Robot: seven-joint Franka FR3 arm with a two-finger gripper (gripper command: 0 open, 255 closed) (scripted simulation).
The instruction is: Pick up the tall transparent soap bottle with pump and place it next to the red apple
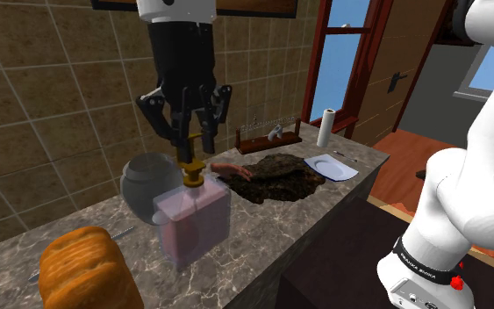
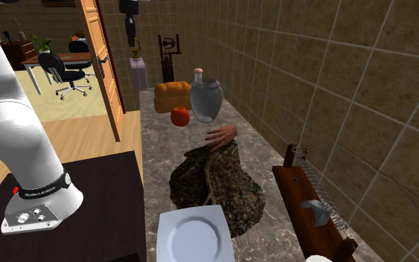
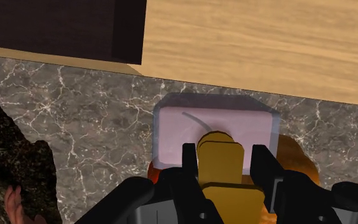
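Firmly clenched: gripper [image 1: 195,154] pinches the yellow pump [image 3: 220,156] of the soap bottle [image 1: 192,221], seemingly lifted, near the marble counter's [image 1: 267,230] front edge. Second exterior view gives the red apple [image 2: 179,115] beside the bread loaf [image 2: 169,97]. Wrist view gives wooden floor [image 3: 266,51] beyond the edge.

Here's the grey marble counter [image 2: 263,160], with a dark lumpy mat [image 2: 215,186] in the middle. A white plate [image 2: 194,234] touches the mat's near edge, and a pinkish lump [image 2: 221,137] (hard to identify) lies at its far edge. Beyond the mat are the red apple [image 2: 179,115], a grey jar [image 2: 205,99] and a bread loaf [image 2: 172,97]. A wooden rack [image 2: 312,212] stands wallward of the mat.
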